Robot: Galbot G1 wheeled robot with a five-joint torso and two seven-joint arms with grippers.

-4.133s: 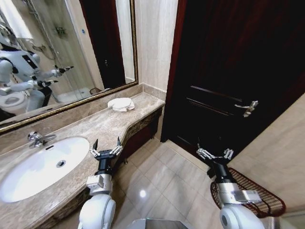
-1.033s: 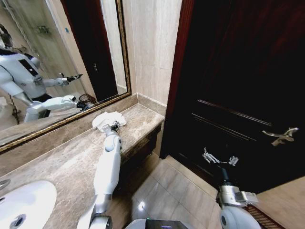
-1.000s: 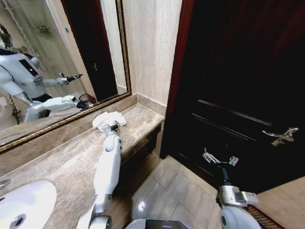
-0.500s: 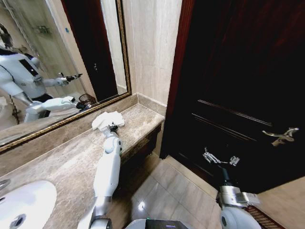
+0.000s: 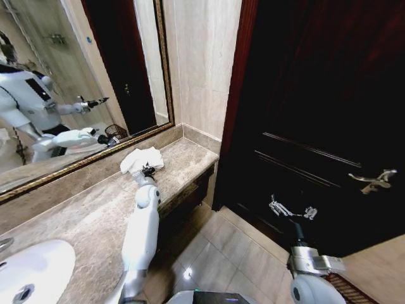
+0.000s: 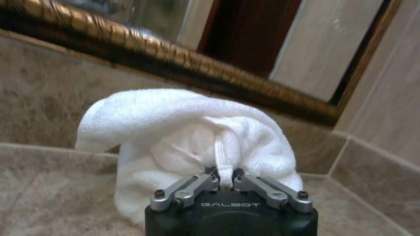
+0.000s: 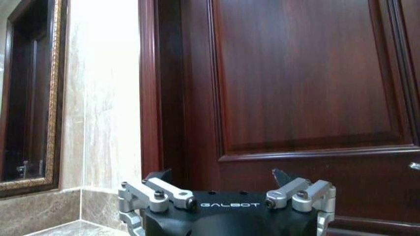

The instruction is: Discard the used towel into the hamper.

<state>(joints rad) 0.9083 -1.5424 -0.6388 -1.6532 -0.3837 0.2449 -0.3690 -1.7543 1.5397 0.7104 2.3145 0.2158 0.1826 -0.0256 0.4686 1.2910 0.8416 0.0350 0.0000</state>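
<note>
Change: our left hand point(image 6: 225, 183) has closed, clenched on the towel point(image 6: 190, 142) mid-frame.
Meaning: we judge lifting possible.
Right hand point(image 7: 226, 189): released, idle.

One towel point(image 5: 140, 159), one sink point(image 5: 28, 272), two end effectors point(image 5: 149, 170) point(image 5: 292, 211)

White towel point(image 6: 190, 142), beige veined counter point(image 5: 95, 215) (marble, seemingly), dark-red door point(image 5: 316, 95).

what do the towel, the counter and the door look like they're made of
The crumpled white towel looks like cotton terry: a fuzzy looped pile with a flat woven hem, which the left tool pinches. The beige veined counter looks like polished marble or similar stone, with mottled veins and a sheen. The dark red-brown panelled door looks like varnished wood, with visible grain and a gloss.
</note>
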